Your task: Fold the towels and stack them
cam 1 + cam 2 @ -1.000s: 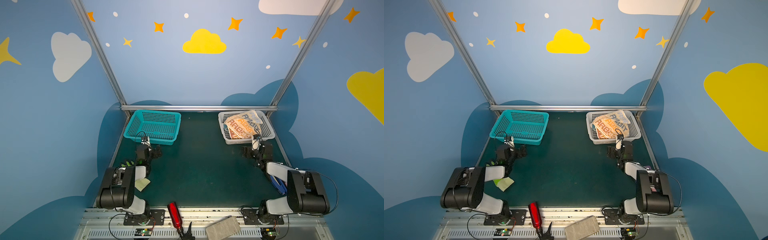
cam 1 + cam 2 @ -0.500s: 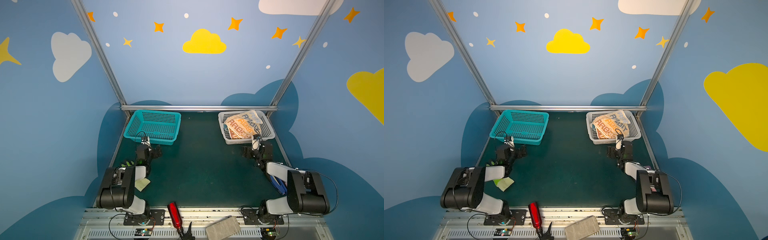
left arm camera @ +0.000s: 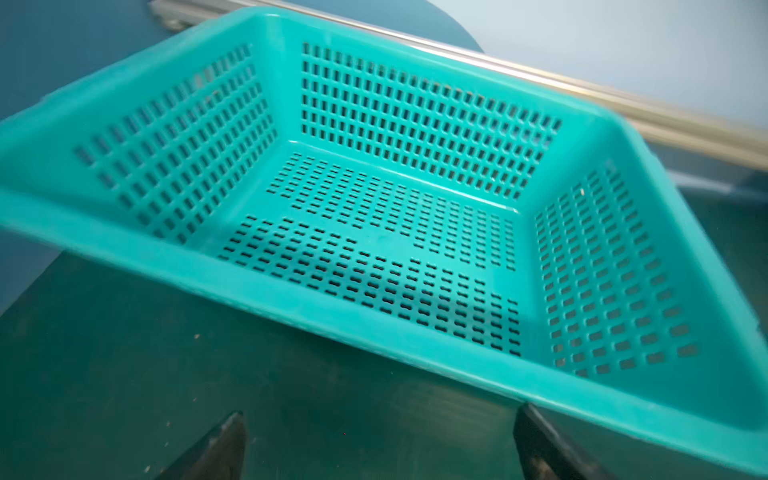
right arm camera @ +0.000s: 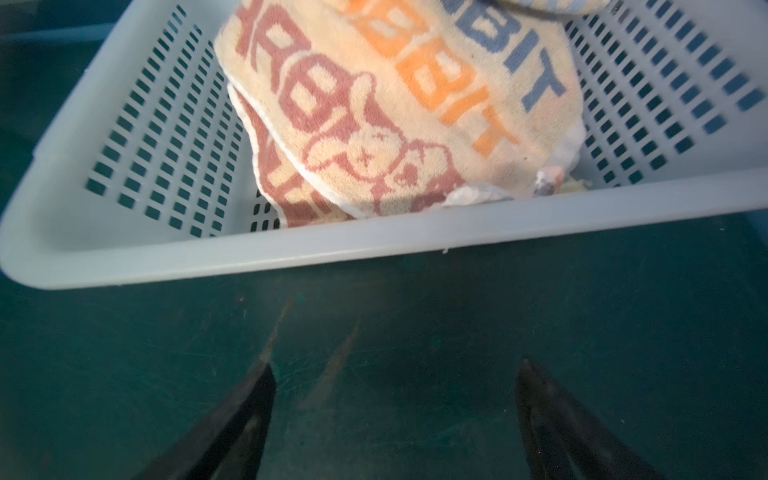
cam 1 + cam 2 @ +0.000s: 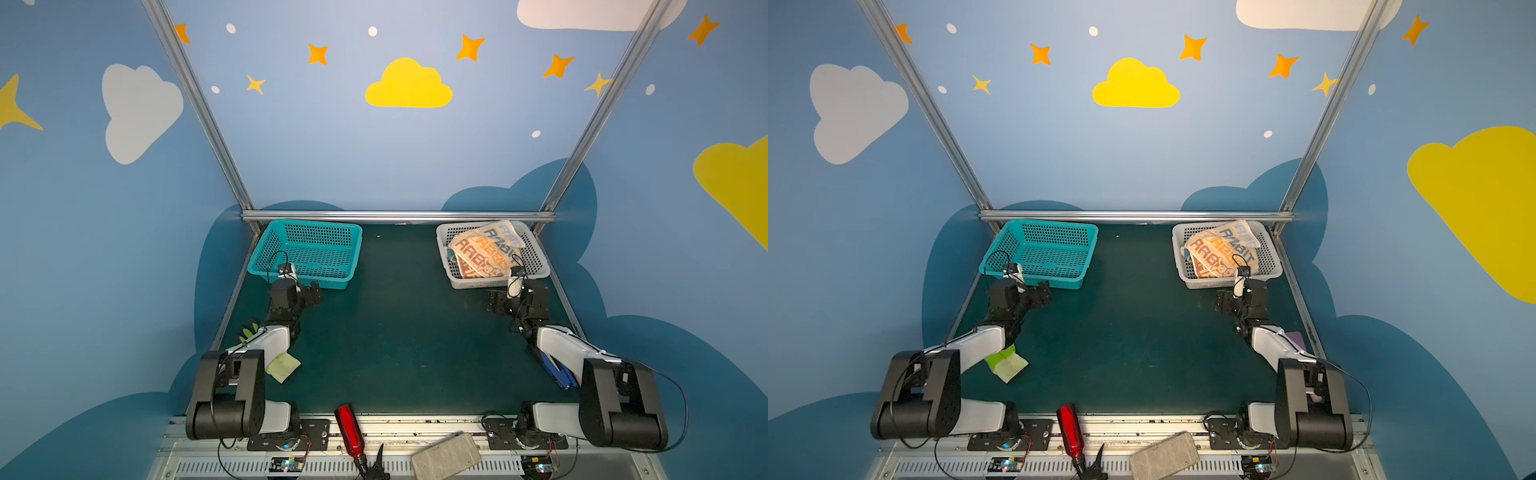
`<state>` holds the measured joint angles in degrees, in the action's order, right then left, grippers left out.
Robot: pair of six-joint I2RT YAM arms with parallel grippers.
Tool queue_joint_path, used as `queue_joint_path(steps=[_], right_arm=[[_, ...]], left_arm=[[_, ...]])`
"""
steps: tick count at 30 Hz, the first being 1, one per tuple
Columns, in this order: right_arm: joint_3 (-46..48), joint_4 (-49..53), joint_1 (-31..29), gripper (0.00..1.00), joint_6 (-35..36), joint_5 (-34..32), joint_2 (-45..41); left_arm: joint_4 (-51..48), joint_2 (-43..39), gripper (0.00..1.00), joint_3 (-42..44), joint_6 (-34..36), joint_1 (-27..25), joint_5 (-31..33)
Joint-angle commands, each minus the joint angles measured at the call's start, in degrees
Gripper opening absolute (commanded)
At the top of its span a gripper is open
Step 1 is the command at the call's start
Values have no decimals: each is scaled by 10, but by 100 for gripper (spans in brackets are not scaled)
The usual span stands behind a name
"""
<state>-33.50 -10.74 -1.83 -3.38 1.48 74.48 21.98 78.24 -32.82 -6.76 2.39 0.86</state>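
Observation:
The towels lie heaped in a white basket at the back right. On top is a cream towel with orange and blue "RABBIT" letters, and a reddish towel peeks out under it. My right gripper hovers over the mat just in front of that basket, open and empty. On the left side my left gripper stands open and empty before a teal basket that has nothing in it.
A green glove and a pale yellow note lie under my left arm. A blue object sits beneath my right arm. A red-handled tool and a grey block rest on the front rail. Dark green mat spans the middle.

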Motion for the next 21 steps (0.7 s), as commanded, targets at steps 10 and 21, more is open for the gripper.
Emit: queue_joint_path(steps=[10, 21], right_arm=[[-110, 130, -14, 88, -31, -20, -37], [-261, 136, -27, 87, -48, -10, 135]], left_arm=[[-224, -68, 99, -98, -109, -54, -4], [-178, -69, 100, -95, -132, -155, -141]])
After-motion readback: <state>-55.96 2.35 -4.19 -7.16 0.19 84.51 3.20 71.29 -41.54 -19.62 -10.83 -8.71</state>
